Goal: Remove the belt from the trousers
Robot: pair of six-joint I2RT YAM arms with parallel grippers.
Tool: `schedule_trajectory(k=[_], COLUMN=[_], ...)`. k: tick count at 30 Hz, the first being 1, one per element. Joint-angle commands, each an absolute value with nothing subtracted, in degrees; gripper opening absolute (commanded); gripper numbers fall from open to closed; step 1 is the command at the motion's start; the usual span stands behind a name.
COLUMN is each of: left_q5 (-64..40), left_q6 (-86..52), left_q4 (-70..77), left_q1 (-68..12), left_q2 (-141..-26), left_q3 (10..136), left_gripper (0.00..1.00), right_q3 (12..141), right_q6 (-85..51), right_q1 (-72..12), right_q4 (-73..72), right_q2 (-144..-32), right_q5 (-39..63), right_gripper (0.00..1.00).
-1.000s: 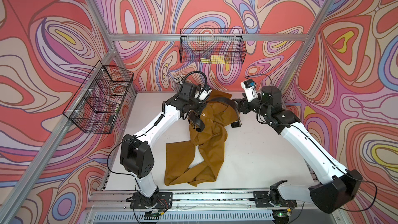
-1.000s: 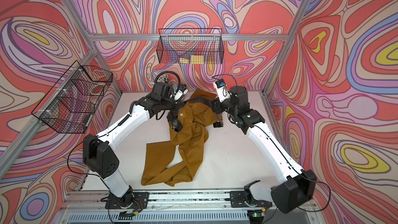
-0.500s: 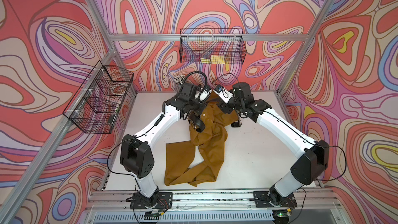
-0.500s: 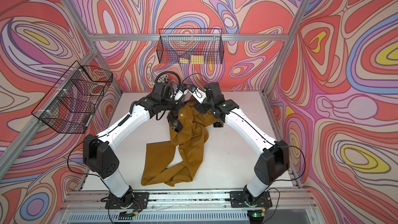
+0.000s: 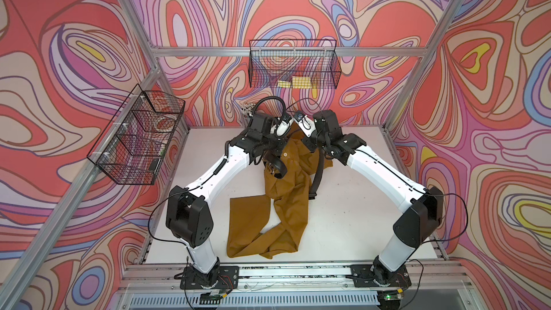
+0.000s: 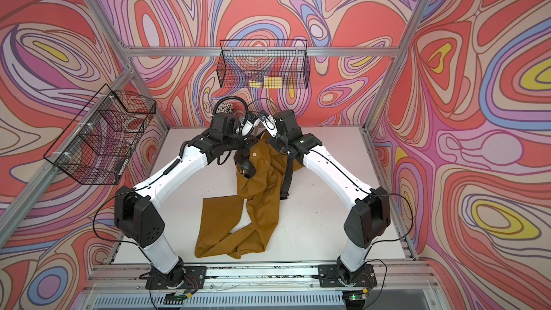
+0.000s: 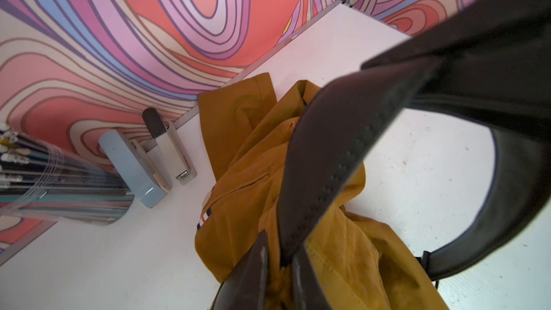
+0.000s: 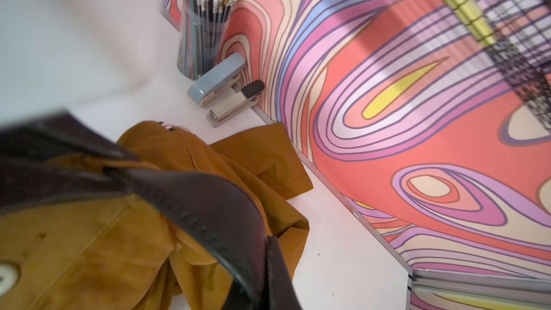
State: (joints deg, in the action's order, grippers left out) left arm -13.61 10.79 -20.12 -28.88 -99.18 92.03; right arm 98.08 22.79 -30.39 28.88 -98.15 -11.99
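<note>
**Top views.** The trousers (image 5: 286, 204) lie crumpled on the white desk (image 5: 357, 204). The waist end is bunched up between the two arms near the back wall. The legs trail toward the front edge, and one leg is spread flat on the left arm's side. In both top views the belt (image 5: 316, 174) hangs as a black strap from the right claw (image 5: 311, 147), with its lower end just beside the cloth. A second black loop of the belt (image 6: 248, 168) sits at the left claw (image 5: 270, 157), over the waist. The two claws are near each other, and their tips are too small here to judge. A back basket (image 5: 293, 67) holding yellow pads and a side basket (image 5: 137, 135) hang on the walls.

**Left wrist view.** The left claw (image 7: 280, 259) has its fingers (image 7: 256, 263) together, clamped on the belt (image 7: 328, 156), with mustard cloth bunched right at the tips. The strap rises from the tips showing a row of edge stitching, then curves round in a wide loop. The waistband shows a pale button (image 7: 206, 199) and the striped tape (image 7: 204, 219). By the wall stand a grey-blue stapler (image 7: 131, 162), a beige stapler (image 7: 173, 150) and a pencil cup (image 7: 59, 186).

**Right wrist view.** The near field is blurred. The belt (image 8: 208, 204) arches over the trousers (image 8: 89, 249) and runs down into the right claw (image 8: 262, 281), whose tips are closed on the strap. The button (image 8: 7, 275) sits at the picture's edge. Both staplers and the pencil cup (image 8: 202, 31) stand at the wall, apart from the cloth.
</note>
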Motion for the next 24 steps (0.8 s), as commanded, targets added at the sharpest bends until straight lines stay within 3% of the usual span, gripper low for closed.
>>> schedule_trajectory(k=[1,5,14,17,20,24], left_q5=[-11.34,-11.47,-11.81,-11.73,-12.44,-20.29], left_q6=[12.03,10.78,10.07,11.02,11.83,13.06], left_q4=[-24.41,-24.99,-27.54,-27.77,-28.23,-21.91], left_q1=[-28.19,-26.39,-20.62,-19.31,-18.56,-18.63], left_q2=[-98.07,-99.12,-100.04,-99.67,-98.95,-95.04], left_q3=[90.31,89.68,87.32,86.00,85.57,81.67], left_gripper=[0.09,0.17,0.37,0.40,0.44,0.58], right_q3=[105.56,104.86,113.11,114.53,115.20,116.83], right_q6=[9.43,3.34,2.20,1.24,0.10,-1.22], right_q1=[-19.84,-11.97,-5.36,-3.78,-3.43,-3.53], right_q4=[21.99,21.71,27.26,27.86,27.60,27.56], right_q2=[-90.90,-85.93,-83.91,-84.05,-84.24,-86.73], right_q5=[-18.94,-14.34,-13.54,-12.78,-5.46,12.46], right_gripper=[0.00,0.00,0.00,0.00,0.00,0.00])
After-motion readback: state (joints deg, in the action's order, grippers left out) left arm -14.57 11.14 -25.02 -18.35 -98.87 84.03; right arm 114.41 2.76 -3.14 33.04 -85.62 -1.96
